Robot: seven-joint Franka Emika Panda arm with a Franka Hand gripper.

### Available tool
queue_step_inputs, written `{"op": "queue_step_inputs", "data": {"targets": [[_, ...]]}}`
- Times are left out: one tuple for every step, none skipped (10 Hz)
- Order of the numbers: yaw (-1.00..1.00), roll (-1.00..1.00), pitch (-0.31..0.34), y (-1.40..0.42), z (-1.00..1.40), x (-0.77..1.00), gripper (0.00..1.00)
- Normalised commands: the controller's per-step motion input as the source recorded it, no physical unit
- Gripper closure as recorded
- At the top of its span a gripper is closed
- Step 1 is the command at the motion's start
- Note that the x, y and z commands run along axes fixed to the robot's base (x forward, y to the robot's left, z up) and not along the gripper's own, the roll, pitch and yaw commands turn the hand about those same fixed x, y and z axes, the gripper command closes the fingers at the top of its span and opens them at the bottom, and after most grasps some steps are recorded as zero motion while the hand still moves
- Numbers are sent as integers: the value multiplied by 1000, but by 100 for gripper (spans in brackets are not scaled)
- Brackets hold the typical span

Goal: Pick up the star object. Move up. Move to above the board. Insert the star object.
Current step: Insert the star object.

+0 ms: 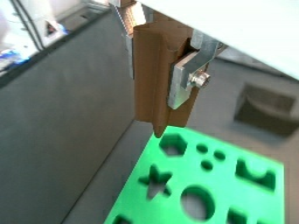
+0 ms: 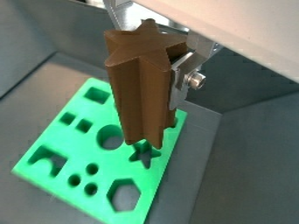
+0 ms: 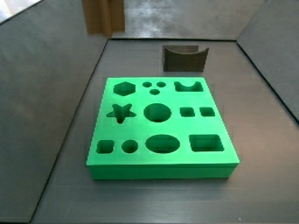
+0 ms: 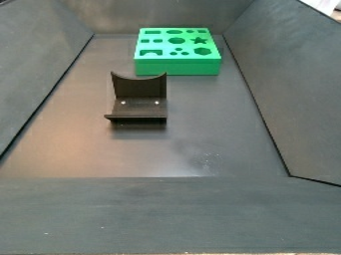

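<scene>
My gripper [image 1: 158,66] is shut on the star object [image 1: 155,74], a tall reddish-brown ridged column, and holds it upright, high in the air. A silver finger [image 1: 187,80] presses its side. In a wrist view the column [image 2: 140,87] hangs over the green board [image 2: 59,144], with its lower end close above the star hole [image 2: 142,156]. In a side view only the column's lower part [image 3: 103,16] shows at the upper edge, well above the board [image 3: 163,168] and its star hole [image 3: 118,112]. The board also lies at the far end of the bin in a side view [image 4: 177,66].
The dark fixture [image 3: 184,58] stands behind the board, and shows in a side view [image 4: 136,98] and a wrist view [image 1: 267,107]. Sloping dark bin walls [image 3: 47,96] close in the floor on both sides.
</scene>
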Motion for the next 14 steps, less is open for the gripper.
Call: {"op": "queue_step_inputs", "data": {"targets": [[-580, 0, 0, -357, -406, 231, 100], [-589, 0, 0, -214, -326, 217, 100], [-300, 40, 0, 0, -249, 0, 100], [0, 0, 0, 43, -6, 0, 100], [0, 84, -67, 0, -383, 0, 100], [-229, 60, -123, -14, -574, 0, 100], [-306, 71, -127, -46, -606, 0, 100], [-351, 81, -116, -69, -614, 46, 100], [-351, 0, -123, -23, -526, 123, 100], [-340, 0, -114, 0, -517, 151, 100], [-311, 0, -87, 0, -446, 186, 100], [-226, -11, -36, 0, -234, 123, 100], [-54, -9, 0, 0, -20, 54, 100], [0, 40, 0, 0, -223, 0, 100]]}}
